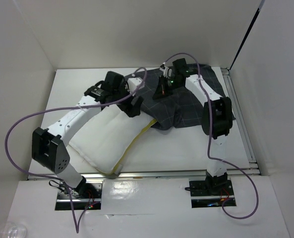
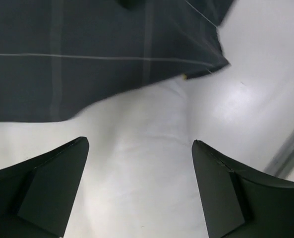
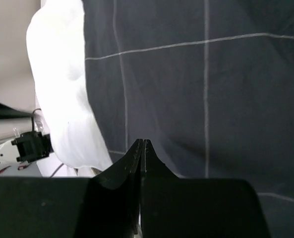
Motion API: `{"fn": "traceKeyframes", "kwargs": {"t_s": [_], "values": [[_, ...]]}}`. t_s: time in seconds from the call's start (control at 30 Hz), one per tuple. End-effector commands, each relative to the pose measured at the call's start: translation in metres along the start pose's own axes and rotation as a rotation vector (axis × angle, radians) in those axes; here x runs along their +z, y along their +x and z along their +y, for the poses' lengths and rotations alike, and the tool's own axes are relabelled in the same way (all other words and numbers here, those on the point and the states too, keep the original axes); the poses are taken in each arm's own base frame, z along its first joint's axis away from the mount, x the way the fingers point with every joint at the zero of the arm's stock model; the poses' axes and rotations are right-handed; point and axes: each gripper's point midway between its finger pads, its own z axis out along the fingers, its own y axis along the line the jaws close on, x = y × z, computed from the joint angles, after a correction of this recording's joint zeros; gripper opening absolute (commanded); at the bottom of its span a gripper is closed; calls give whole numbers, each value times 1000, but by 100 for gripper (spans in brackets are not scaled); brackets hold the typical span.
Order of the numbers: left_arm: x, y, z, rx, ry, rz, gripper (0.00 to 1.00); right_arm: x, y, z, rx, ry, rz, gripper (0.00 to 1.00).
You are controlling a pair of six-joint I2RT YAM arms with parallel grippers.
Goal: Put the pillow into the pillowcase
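Note:
The white pillow (image 1: 104,141) lies at the front left, with its yellow band (image 1: 132,146) along the right edge. Its far corner sits under the edge of the dark checked pillowcase (image 1: 186,106), which lies at the back right. My left gripper (image 1: 134,106) is open and empty just above the pillow's far end. In the left wrist view, my left gripper (image 2: 139,144) has the pillow (image 2: 137,163) between its fingers and the pillowcase (image 2: 87,59) just beyond. My right gripper (image 1: 162,91) hovers at the pillowcase's left part. In the right wrist view, my right gripper (image 3: 143,142) is shut against the pillowcase (image 3: 196,99), with the pillow (image 3: 62,89) to its left.
White walls enclose the table (image 1: 186,148) at the back and on both sides. A metal rail (image 1: 238,119) runs along the right edge. Purple cables loop over both arms.

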Motion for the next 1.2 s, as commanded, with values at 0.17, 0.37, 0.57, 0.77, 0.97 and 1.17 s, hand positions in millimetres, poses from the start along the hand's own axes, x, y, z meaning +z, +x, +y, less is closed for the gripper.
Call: {"fn": "traceKeyframes", "kwargs": {"t_s": [0.17, 0.37, 0.57, 0.77, 0.97, 1.17], "values": [[-54, 12, 107, -197, -392, 17, 100, -36, 3, 67, -242, -55, -47, 32], [-66, 50, 165, -389, -559, 67, 100, -46, -1, 85, -380, -62, -104, 36], [-71, 80, 206, -510, -613, 147, 100, -52, -11, 91, -444, -53, -133, 36], [-48, 116, 221, -573, -526, 242, 100, -48, -18, 96, -461, -69, -128, 36], [-10, 146, 210, -675, -244, 271, 94, -41, -38, 96, -464, -72, -142, 37], [5, 139, 199, -666, -77, 232, 49, -34, -70, 99, -483, -71, -185, 39]]}}
